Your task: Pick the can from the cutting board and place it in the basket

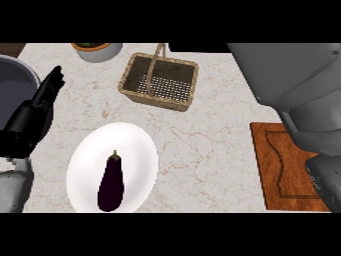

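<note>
The right arm's grey forearm is covering the cutting board point(280, 170), hiding the can and the right robot hand, so I cannot tell its grip. The left robot hand point(44, 97) is raised above the tabletop point(210, 145), and the basket point(159, 81) is sitting well apart from the board. A can is likely stiff, light and smooth, best taken around its sides.

Single head view, set above the bench point(202, 140) and looking steeply down on its marbled top. Landmark: wicker basket point(158, 82), lying toward the far edge of the frame. Nearer the camera than the basket, white plate point(132, 135) at lower left, cutting board point(280, 170) at lower right. A grey forearm point(313, 95) rises very close to the lens, right of the basket, hiding part of the board. No second view, so no shared area.
</note>
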Controlling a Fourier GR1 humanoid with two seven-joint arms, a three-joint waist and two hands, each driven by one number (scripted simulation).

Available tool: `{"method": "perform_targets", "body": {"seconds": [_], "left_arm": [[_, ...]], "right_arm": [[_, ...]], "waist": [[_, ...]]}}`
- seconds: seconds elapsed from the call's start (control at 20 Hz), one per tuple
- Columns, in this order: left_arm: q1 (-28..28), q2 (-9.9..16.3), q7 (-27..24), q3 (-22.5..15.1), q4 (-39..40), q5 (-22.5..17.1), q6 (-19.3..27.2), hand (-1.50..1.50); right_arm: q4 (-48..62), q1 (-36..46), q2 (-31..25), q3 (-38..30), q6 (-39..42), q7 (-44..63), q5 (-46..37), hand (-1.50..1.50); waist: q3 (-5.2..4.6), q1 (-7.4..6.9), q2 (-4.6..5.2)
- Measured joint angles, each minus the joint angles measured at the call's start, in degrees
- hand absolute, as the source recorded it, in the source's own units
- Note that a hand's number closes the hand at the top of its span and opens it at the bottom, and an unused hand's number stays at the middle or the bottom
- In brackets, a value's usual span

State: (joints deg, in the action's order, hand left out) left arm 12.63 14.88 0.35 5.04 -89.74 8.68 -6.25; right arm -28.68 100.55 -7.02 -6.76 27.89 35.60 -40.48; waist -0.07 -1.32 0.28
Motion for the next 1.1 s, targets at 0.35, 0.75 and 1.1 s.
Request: {"method": "perform_targets", "body": {"seconds": [0.35, 0.75, 1.1], "left_arm": [[-0.24, 0.23, 0.12, 0.34, -0.54, -0.07, -0.48, 0.0], [-0.68, 0.1, -0.6, 0.54, 0.41, 0.03, -0.54, 0.0], [-1.09, -0.59, -1.59, 0.26, 0.5, 1.15, 0.56, 0.0]], "right_arm": [[-0.71, 0.14, 0.67, -4.3, -4.19, -0.35, 3.39, -1.5], [-4.04, -1.54, -2.21, -12.68, -22.66, 0.95, 6.49, -1.5], [-5.72, -4.94, -8.59, -17.21, -32.35, 0.64, 7.24, -1.5]], "waist": [[0.01, 0.0, -0.01], [0.0, 0.14, 0.12], [0.03, 0.66, 0.01]]}}
